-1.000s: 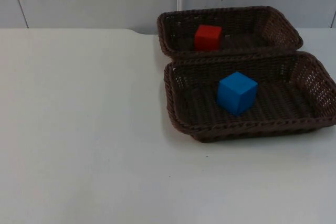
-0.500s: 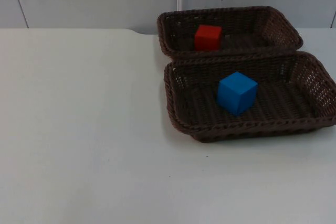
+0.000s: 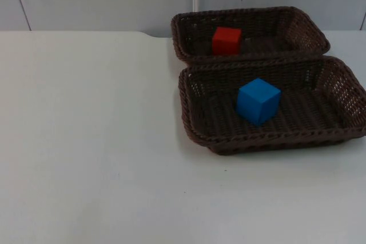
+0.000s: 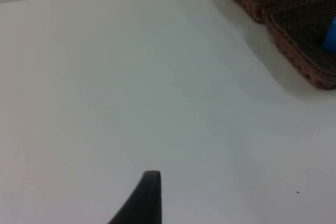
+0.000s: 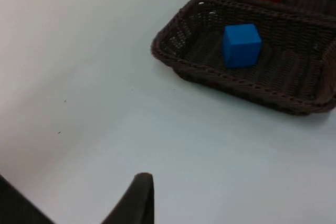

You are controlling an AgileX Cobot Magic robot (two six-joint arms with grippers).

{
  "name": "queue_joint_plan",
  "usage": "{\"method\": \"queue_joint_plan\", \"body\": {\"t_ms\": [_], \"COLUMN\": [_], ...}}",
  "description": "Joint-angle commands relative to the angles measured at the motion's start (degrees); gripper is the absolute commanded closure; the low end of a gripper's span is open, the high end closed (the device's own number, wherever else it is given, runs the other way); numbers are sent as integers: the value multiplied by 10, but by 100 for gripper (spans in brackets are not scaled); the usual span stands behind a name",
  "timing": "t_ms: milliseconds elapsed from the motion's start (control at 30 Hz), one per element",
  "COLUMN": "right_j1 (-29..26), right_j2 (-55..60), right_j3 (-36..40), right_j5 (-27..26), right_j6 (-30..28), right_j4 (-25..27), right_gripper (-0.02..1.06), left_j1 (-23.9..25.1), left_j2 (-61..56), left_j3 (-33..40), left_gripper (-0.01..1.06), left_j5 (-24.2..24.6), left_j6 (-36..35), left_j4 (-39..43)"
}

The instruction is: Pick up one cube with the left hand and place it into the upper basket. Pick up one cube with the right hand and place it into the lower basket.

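My right gripper is open; I can't tell the left gripper's state. Ahead of my left fingertip [image 4: 149, 198], the red cube [image 3: 226, 40] sits in the upper basket [image 3: 303, 30], the blue cube [image 3: 258, 101] in the lower basket [image 3: 343, 92].

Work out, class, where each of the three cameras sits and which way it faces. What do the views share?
Top view: fixed above, facing down and forward at upper basket and lower basket.
Left wrist view: on the left arm, one black fingertip over the table.
Right wrist view: on the right arm, fingertip showing.
Shared: red cube, blue cube.
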Motion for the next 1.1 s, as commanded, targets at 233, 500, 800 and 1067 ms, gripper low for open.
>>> {"method": "queue_joint_plan", "body": {"t_ms": [233,500,800,1067], "right_j1": [-117,-206,-281,-319], "right_j2": [-2,-2,-2,-2], "right_j3": [1,1,1,1], "right_j5": [-3,-3,-3,-3], "right_j6": [-5,-5,-5,-5], "right_j4": [4,4,4,4], "right_gripper": [-1,-1,-1,-1], "left_j1": [2,2,2,2], "left_j2": [-2,-2,-2,-2], "left_j3": [2,2,2,2], "left_gripper": [0,0,0,0], "left_j5": [2,2,2,2], "left_j6": [-3,-3,-3,-3], "left_j4": [2,2,2,2]}}
